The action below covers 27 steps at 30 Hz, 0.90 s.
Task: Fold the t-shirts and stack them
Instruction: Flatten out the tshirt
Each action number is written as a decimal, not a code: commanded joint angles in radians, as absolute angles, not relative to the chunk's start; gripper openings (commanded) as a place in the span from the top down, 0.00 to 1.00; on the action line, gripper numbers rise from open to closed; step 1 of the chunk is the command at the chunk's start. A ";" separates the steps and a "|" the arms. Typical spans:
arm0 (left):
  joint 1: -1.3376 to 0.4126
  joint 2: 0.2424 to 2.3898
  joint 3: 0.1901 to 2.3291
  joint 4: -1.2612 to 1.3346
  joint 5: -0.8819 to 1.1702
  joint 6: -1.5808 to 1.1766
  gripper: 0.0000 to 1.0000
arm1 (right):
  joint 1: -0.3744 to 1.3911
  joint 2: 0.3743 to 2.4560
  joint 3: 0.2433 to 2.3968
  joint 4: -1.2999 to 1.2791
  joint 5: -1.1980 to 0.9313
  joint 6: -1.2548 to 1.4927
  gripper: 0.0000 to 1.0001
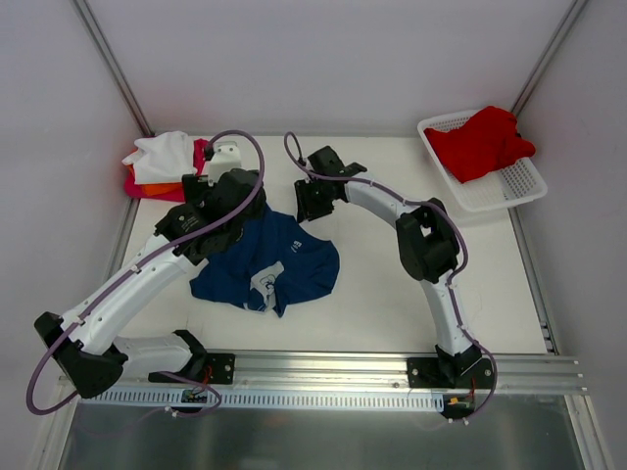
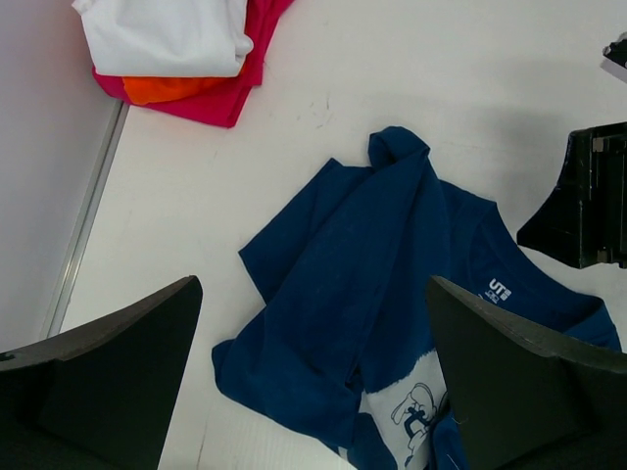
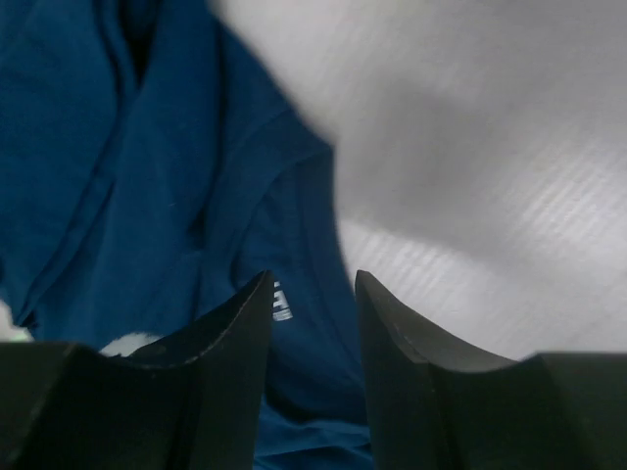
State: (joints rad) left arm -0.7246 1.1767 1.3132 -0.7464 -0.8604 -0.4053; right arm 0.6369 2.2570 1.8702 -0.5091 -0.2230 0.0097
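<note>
A navy t-shirt [image 1: 284, 259] lies crumpled mid-table, its white print [image 2: 416, 411] showing. It also shows in the left wrist view [image 2: 353, 284] and the right wrist view [image 3: 118, 176]. My left gripper [image 1: 217, 227] hovers over the shirt's left part, jaws wide open and empty [image 2: 312, 284]. My right gripper [image 1: 313, 201] is low over the shirt's collar, jaws a little apart with cloth below them [image 3: 312, 279]. White [image 2: 167, 34], orange [image 2: 171, 90] and magenta [image 2: 235, 93] t-shirts lie stacked at the back left [image 1: 162, 162]. A red t-shirt [image 1: 482, 142] lies in the basket.
A white lattice basket [image 1: 519, 186] stands at the back right. Grey walls close the left, back and right sides. A metal rail [image 1: 323, 367] with both arm bases runs along the near edge.
</note>
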 commanded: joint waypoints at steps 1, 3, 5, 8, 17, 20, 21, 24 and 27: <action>-0.713 1.175 1.305 -0.742 -0.839 -0.436 0.01 | 0.626 2.258 1.916 -0.497 -0.431 0.003 0.57; -0.713 1.177 1.301 -0.742 -0.831 -0.436 0.01 | 0.615 2.275 1.916 -0.422 -0.562 0.057 0.57; -0.713 1.172 1.295 -0.742 -0.830 -0.437 0.01 | 0.600 2.310 1.931 -0.352 -0.651 0.126 0.57; -0.713 1.160 1.286 -0.742 -0.828 -0.442 0.01 | 0.578 2.361 1.922 -0.197 -0.863 0.263 0.56; -0.712 1.109 1.264 -0.742 -0.834 -0.434 0.01 | 0.516 2.462 1.861 0.242 -1.080 0.618 0.54; -0.710 1.092 1.259 -0.742 -0.838 -0.434 0.01 | 0.485 2.490 1.833 0.400 -1.117 0.746 0.53; -0.710 1.092 1.258 -0.742 -0.839 -0.434 0.01 | 0.470 2.497 1.832 0.434 -1.123 0.774 0.53; -0.707 1.098 1.255 -0.742 -0.835 -0.433 0.01 | 0.440 2.516 1.827 0.544 -1.144 0.871 0.53; -0.706 1.101 1.256 -0.742 -0.830 -0.434 0.01 | 0.413 2.536 1.815 0.632 -1.157 0.934 0.53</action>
